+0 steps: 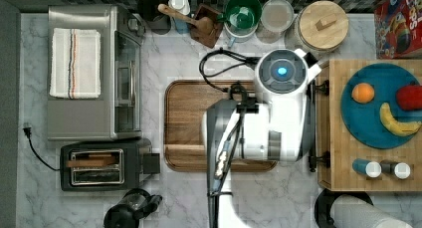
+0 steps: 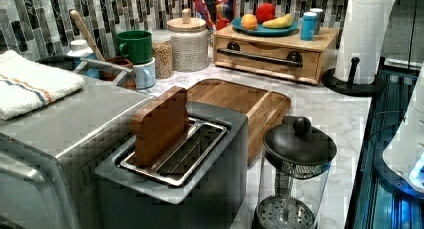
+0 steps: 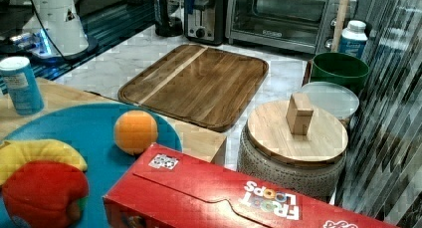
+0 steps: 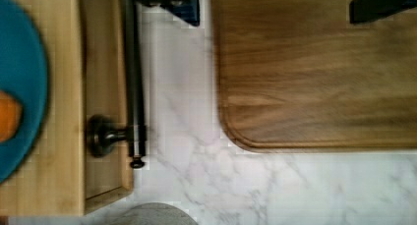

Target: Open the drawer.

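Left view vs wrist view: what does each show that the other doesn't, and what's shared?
Left view adds the whole drawer front, looking closed, plus both handle mounts, the paper towel roll and toaster. Wrist view adds the open tool, both fingers well above the handle bar and the wooden tray, touching nothing. Shared: drawer, handle bar, wooden tray, blue plate, marble counter.

— Where does the drawer (image 2: 267, 57) sit?
— In the top view, at three o'clock of the tray (image 1: 191, 123), inside the box (image 1: 343, 175).
— And at nine o'clock?
— The toaster oven (image 1: 94, 71), with the toaster (image 1: 102, 164) at its six o'clock.
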